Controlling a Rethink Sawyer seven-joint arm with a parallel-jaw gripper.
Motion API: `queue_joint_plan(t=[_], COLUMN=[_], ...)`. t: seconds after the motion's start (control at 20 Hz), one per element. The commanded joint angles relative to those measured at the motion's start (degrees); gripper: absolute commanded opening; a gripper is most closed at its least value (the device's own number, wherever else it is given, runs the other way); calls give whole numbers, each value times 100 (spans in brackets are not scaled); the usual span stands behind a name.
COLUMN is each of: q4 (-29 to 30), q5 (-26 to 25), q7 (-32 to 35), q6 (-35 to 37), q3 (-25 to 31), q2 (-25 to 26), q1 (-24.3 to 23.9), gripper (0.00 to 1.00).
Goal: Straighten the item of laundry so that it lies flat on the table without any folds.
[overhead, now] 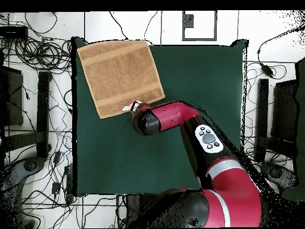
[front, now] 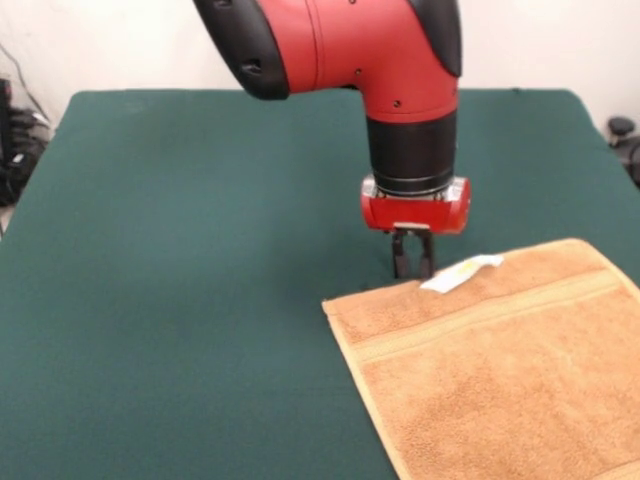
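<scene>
Tool (front: 412,262) stood at the towel (front: 500,370)'s robot-side hem beside the label (front: 462,273) — fingers close together, apparently gripping nothing; towel flat on worktop (front: 180,280).

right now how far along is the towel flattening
Mostly done: the towel lies spread on the table with no fold visible in either view, though its near end runs out of the front view. In hand: the gripper sits low at the hem by the white label. Left: lifting the arm away; whether the gripper grips the hem is unclear.
</scene>
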Motion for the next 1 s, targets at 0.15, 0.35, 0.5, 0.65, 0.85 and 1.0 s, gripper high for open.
queue_joint_plan(t=[0.15, 0.35, 0.5, 0.65, 0.85, 1.0], q4=[-462, -387, -341, -263, -144, -125], q5=[-1170, -934, -715, -568, -487, -416], q7=[-511, -227, -74, -199, -233, -70], q6=[-367, -96, 152, 289, 81, -144], q3=[-978, -1154, -1248, -1195, -1134, -1187], q2=[2004, 1974, 1970, 1984, 1989, 1990], q1=[40, 172, 222, 111, -24, 5], gripper=[100, 100, 100, 100, 100, 100])
